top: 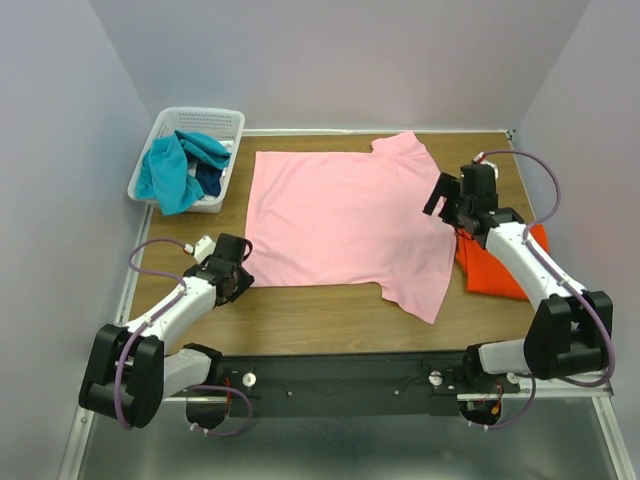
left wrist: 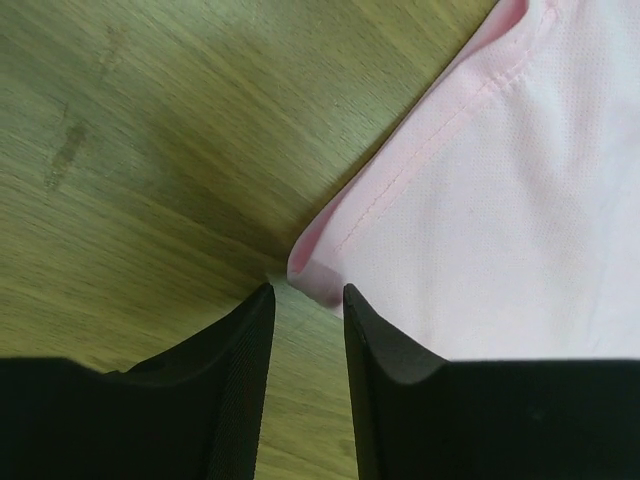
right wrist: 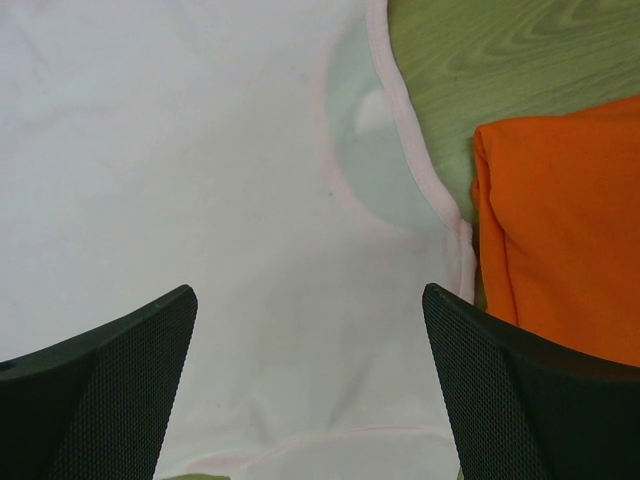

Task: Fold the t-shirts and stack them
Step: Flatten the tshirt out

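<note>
The left claw (left wrist: 308, 292) sits low on the table (left wrist: 150, 150) w/ its fingers a little apart and nothing pinched btwn them. The near hem corner (left wrist: 312, 272) of the pink t-shirt (top: 340, 220) lies just off the tips, touching or nearly so. The right claw (right wrist: 308, 295) is spread wide & empty, hovering over the neckline (right wrist: 400, 140) end of the same shirt, w/ the folded orange t-shirt (right wrist: 560, 240) just beside it on the right. The pink shirt lies flat across the mid table, hem to the left, sleeves out at the right end. A teal garment (top: 170, 175) & a dark blue garment (top: 208, 180) wait in the white basket (top: 228, 118) at the far left.

Step in hand, as I read it: get a grip for the 1st fold of the pink shirt. To do it well:
- The gap looks wide enough to take a doubled hem, so no need to widen.
- Nose fwd so the corner goes btwn the pads, one pad sliding under the cloth, then close.
- Take both layers, else the back panel drags & wrinkles.
- The right claw should drop onto a matching pt, prob. the near shoulder, not the mid neckline.
- Lift both together at the same height, keep the edge taut, and lay it over w/o snagging the orange one
</note>
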### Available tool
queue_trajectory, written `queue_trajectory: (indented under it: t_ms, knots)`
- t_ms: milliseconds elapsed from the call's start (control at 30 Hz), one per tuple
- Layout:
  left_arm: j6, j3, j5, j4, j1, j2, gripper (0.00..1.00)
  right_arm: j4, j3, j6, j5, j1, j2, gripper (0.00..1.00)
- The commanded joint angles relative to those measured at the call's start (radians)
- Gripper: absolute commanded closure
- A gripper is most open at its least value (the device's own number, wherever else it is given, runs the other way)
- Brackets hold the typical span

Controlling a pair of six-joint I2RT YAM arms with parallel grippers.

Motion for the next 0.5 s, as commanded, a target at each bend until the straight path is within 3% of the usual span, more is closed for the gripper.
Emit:
queue_trajectory:
  t_ms: [0, 333, 433, 467]
  knots:
    - [-0.013, -0.012, -0.069, 0.002, 0.013, 0.017, 0.58, -0.009, -0.048, 0.002, -0.074, -0.006, -0.058, 0.0]
    - [0.025, 0.011, -0.069, 0.033, 0.033, 0.054, 0.6, -0.009, -0.106, -0.006, -0.104, -0.006, -0.126, 0.0]
    - [0.033, 0.011, -0.066, 0.035, 0.033, 0.058, 0.71, -0.009, -0.12, -0.006, -0.107, -0.006, -0.141, 0.0]
    - [0.042, 0.01, -0.066, 0.038, 0.033, 0.054, 0.86, -0.01, -0.128, -0.004, -0.104, -0.006, -0.144, 0.0]
